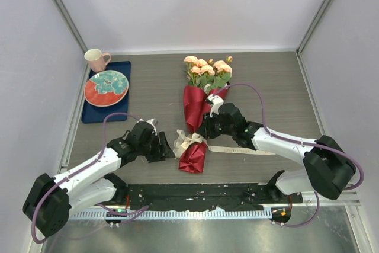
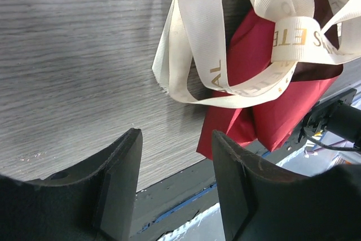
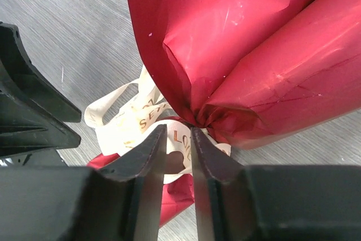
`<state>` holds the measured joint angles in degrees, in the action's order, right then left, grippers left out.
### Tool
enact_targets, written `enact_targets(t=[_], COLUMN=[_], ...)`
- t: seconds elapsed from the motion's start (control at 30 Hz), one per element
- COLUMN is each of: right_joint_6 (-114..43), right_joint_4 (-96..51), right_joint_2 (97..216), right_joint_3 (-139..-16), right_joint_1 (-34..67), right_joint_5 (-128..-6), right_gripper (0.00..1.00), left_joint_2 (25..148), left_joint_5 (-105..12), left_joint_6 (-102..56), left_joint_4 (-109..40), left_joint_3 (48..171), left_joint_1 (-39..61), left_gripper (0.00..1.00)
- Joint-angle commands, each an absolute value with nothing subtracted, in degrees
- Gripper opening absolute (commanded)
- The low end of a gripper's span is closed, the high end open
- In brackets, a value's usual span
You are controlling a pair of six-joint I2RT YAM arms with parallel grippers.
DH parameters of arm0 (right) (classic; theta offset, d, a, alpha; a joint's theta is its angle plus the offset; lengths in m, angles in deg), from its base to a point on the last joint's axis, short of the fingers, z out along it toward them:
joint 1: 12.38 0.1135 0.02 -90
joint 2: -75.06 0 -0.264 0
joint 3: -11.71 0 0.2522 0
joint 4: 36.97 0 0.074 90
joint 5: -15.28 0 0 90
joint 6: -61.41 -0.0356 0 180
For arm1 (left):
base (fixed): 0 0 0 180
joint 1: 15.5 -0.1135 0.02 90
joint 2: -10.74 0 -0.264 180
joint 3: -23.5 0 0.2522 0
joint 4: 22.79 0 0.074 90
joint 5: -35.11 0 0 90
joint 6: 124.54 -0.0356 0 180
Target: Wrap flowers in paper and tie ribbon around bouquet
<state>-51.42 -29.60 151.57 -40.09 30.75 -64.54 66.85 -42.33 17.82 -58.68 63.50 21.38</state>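
Red paper (image 1: 194, 102) cone: flowers (image 1: 207, 69) inside | blue tray (image 1: 95, 114): plate (image 1: 106, 87); mug (image 1: 95, 59) at corner

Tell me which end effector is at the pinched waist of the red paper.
The right end effector: its tips sit at the ribbon where the paper pinches in. The left end effector stands open beside the ribbon loops.

Paper (image 3: 254, 55) glossy red, creased. Ribbon (image 2: 197, 38) cream satin, woven sheen. Table (image 2: 67, 55) matt grey woodgrain. My left fingers (image 2: 118, 179) matt black plastic.
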Motion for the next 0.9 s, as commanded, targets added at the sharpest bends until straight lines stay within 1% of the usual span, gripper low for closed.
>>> enact_targets(t=[0.0,0.13,0.3,0.37,0.4,0.47,0.5,0.57,0.6,0.67,0.73,0.87], right_joint_6=[-50.3,-49.86,-49.77,-49.68,-49.51,-49.59,-49.94,-50.73,-51.35,-52.4,-53.98,-55.66], right_joint_4=[-30.33,-31.38,-31.91,-31.74,-31.48,-31.3,-31.47,-31.3,-31.04,-29.55,-28.32,-27.52], right_joint_2=[150.9,152.49,153.63,153.63,153.54,152.93,152.58,151.26,150.74,149.6,149.15,148.97], right_joint_3=[-41.51,-41.07,-41.34,-41.16,-41.07,-41.16,-41.33,-41.86,-42.82,-44.14,-45.55,-46.26], right_joint_1=[31.12,31.21,31.3,31.39,31.39,31.39,31.47,31.3,31.39,31.3,31.3,31.3], right_joint_5=[-63.65,-60.57,-58.63,-59.16,-59.51,-60.82,-61.53,-63.98,-64.69,-66.79,-69.35,-69.36], right_gripper=[0.32,0.34,0.34,0.31,0.27,0.21,0.14,0.08,0.03,0.0,0.0,0.0], left_joint_2=[64.0,63.38,63.91,62.86,62.68,61.98,61.98,62.93,63.46,66.09,68.12,71.46], left_joint_5=[-41.18,-39.51,-39.33,-39.77,-39.95,-40.12,-40.04,-39.51,-39.33,-38.9,-39.07,-40.65], left_joint_6=[19.34,19.95,19.95,19.69,19.6,19.16,18.99,18.72,18.29,17.41,16.09,14.77], left_joint_4=[-54.57,-53.25,-55.27,-56.14,-56.41,-56.68,-56.59,-56.15,-55.8,-55.27,-54.92,-51.42], left_joint_3=[62.32,61.35,61.09,61.0,60.91,60.82,60.91,61.08,61.08,61.69,62.31,62.84], left_joint_1=[21.33,21.33,21.33,21.33,21.33,21.33,21.33,21.33,21.33,21.33,21.33,21.5], left_gripper=[0.57,0.56,0.57,0.57,0.57,0.58,0.58,0.59,0.62,0.63,0.63,0.63])
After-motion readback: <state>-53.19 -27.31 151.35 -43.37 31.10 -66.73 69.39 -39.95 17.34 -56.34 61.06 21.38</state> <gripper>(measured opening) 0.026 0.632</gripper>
